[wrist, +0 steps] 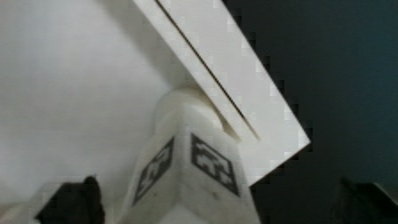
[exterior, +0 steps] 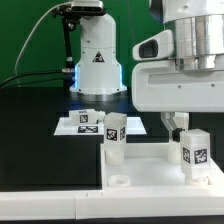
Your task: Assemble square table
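The white square slab [exterior: 150,172] lies at the front, with a round corner socket [exterior: 118,181] showing. One tagged white leg [exterior: 114,136] stands upright on its left part. A second tagged leg [exterior: 193,150] stands upright at the slab's right side. My gripper [exterior: 177,128] hangs just above and behind this second leg, with its jaws apart. In the wrist view the same leg [wrist: 189,160] stands between the two dark fingertips [wrist: 71,203] beside the slab's raised rim [wrist: 222,75]. I see no grip on it. Another leg lies on its side on the marker board behind the slab.
The marker board [exterior: 85,122] lies flat on the dark table behind the slab. The robot's white base [exterior: 97,60] stands at the back with cables beside it. A white band [exterior: 50,208] runs along the front edge.
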